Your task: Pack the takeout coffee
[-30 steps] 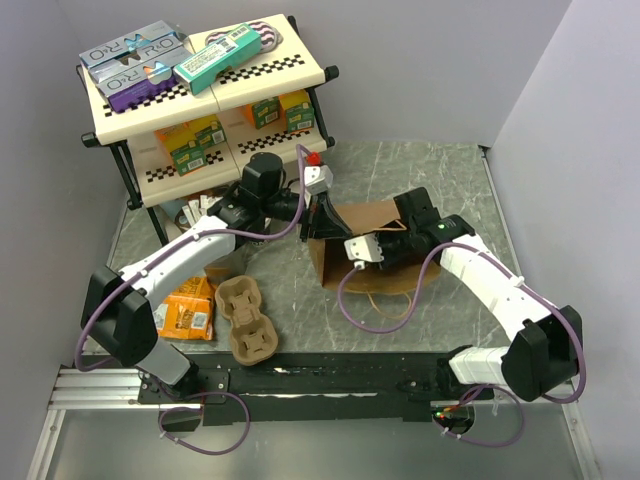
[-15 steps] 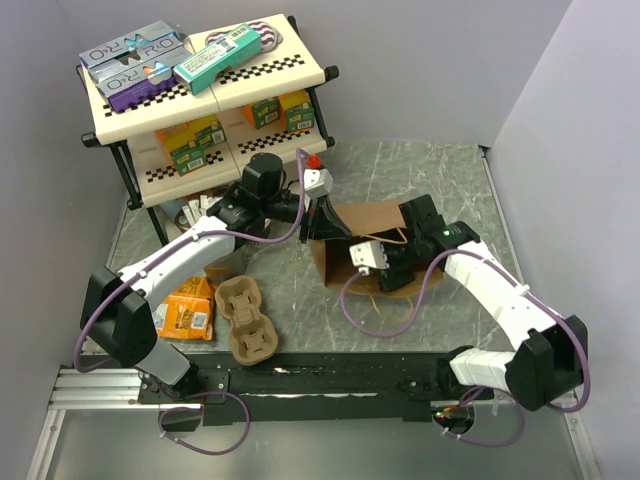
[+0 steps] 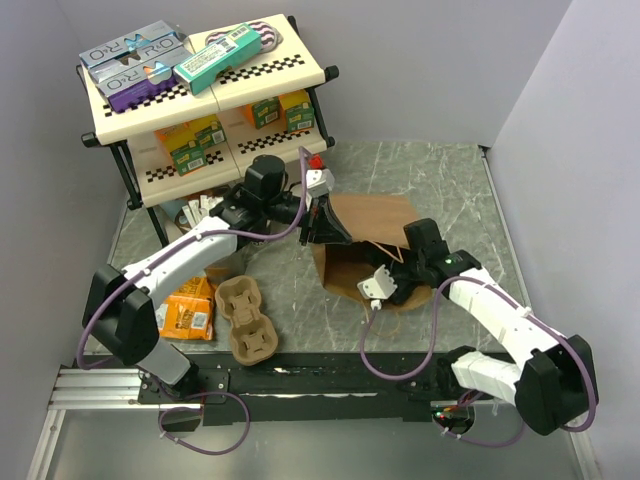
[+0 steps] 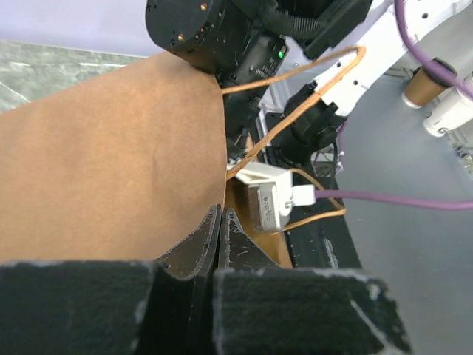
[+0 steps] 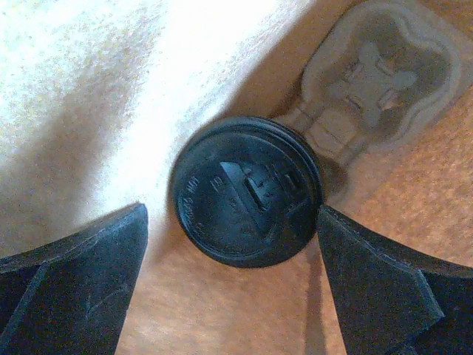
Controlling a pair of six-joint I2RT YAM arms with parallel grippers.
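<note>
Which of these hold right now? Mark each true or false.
1. The left gripper is shut on the edge of the paper bag. True.
2. The right gripper is clamped on the takeout coffee. False: it is open, and both fingers stand clear of the cup's black lid.
3. The pulp carrier on the table lies to the right of the bag. False: it lies to the left of the bag, near the left arm.
4. The shelf rack stands at the table's far left corner. True.
</note>
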